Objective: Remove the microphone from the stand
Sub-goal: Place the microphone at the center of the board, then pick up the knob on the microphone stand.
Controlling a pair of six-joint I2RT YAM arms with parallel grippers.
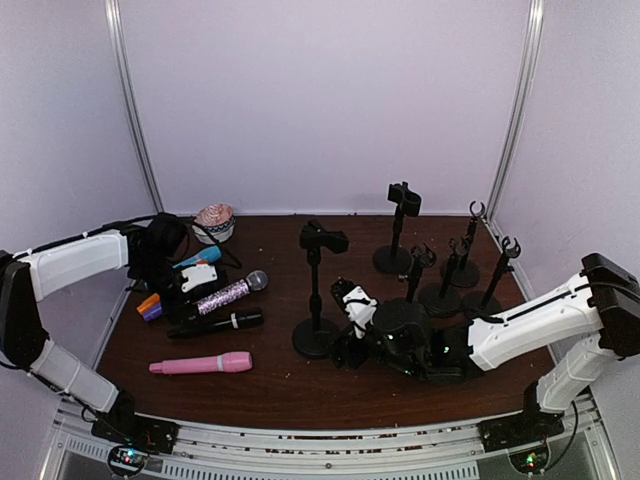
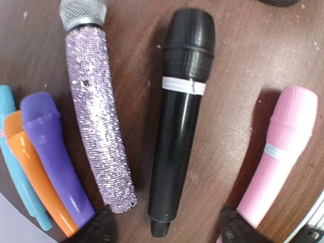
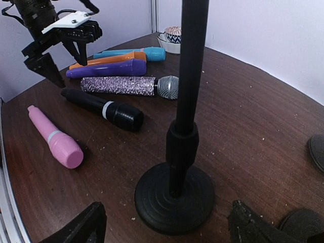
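Note:
The black microphone [image 2: 182,116] lies flat on the brown table, apart from the stand. My left gripper [image 2: 167,230] hangs open just above its tail end, with a fingertip on each side and nothing held. In the top view this gripper [image 1: 188,300] is over the row of microphones at the left. The stand [image 1: 315,290] is upright at mid-table with its clip [image 1: 322,238] empty. My right gripper [image 3: 167,228] is open, above the table. It faces the stand's round base [image 3: 174,197] without touching it.
A glitter microphone [image 2: 96,116], purple [image 2: 50,157], orange [image 2: 30,172] and blue [image 2: 15,167] ones lie behind the black one, and a pink one [image 2: 281,157] lies in front. Several empty stands [image 1: 450,270] crowd the back right. A patterned bowl [image 1: 214,222] sits at the back left.

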